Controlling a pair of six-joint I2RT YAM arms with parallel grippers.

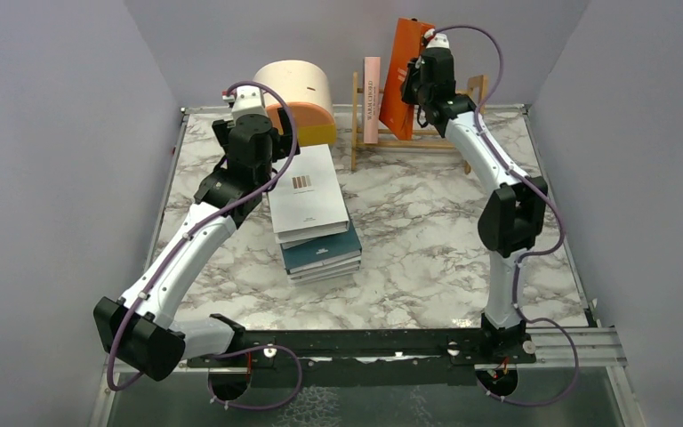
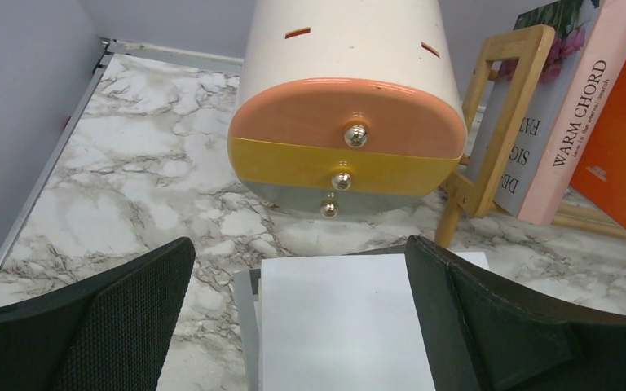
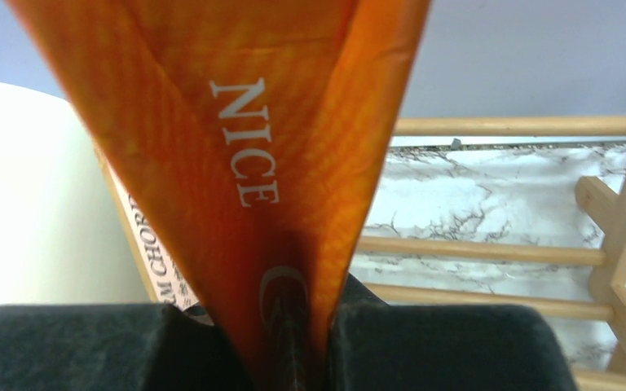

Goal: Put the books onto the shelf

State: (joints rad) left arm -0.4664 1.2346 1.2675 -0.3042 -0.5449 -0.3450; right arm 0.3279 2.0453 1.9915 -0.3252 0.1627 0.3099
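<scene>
Orange book (image 1: 406, 76), gripped at one edge by the right claw (image 3: 293, 346), whose two fingers are pressed tight against its covers. The book hangs tilted over the shelf (image 1: 476, 89), a light-wood rack at the far side of the worktop (image 1: 427, 240). Whether its lower corner touches the slats cannot be told. A pink book (image 1: 372, 98) stands in the rack just to the left of this claw. Bare wooden slats lie ahead of it and to its right.

The step in hand looks like setting the orange book into the rack. To do it well, the claw should probably bring the book upright first. It should then lower the bottom edge onto the slats just beside the pink book and let go only once the book leans steadily. A sideways push could tip the pink book over.

The right arm reaches far forward, elbow raised and wrist bent in toward the rack. The left arm is folded, with its left claw (image 2: 301, 309) spread wide and holding nothing. Directly beneath that claw is a white book (image 1: 307, 191) topping the stack of books (image 1: 320, 253). A round drawer box (image 2: 346, 138) stands just beyond it.
</scene>
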